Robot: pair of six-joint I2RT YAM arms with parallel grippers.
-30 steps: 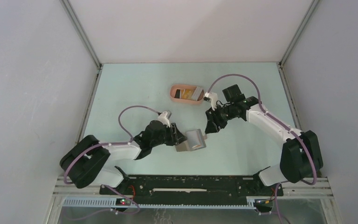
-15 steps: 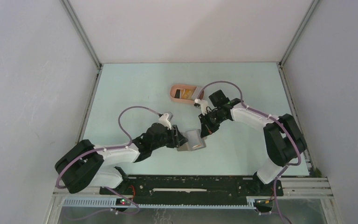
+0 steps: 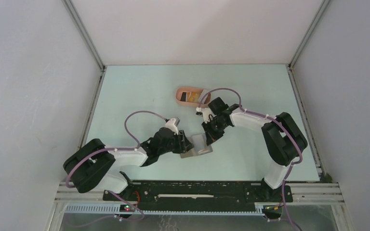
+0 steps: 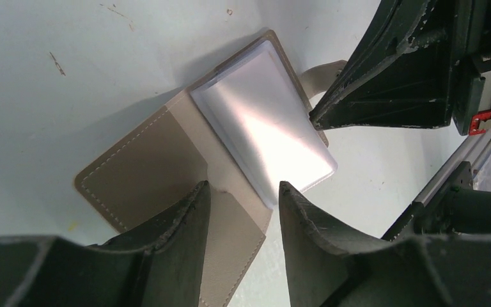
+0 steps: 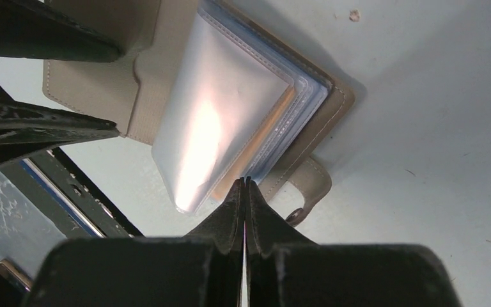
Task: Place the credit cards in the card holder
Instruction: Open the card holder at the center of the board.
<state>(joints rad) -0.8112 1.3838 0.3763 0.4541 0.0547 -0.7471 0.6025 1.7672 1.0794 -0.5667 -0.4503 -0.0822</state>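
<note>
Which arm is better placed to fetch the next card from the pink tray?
Right. The right gripper, shut and seemingly empty, lies nearer the pink tray; the left gripper is planted on the card holder, pinning it open.

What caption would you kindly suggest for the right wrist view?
Right gripper, jaws shut, tips at the open card holder's clear sleeves.
</note>
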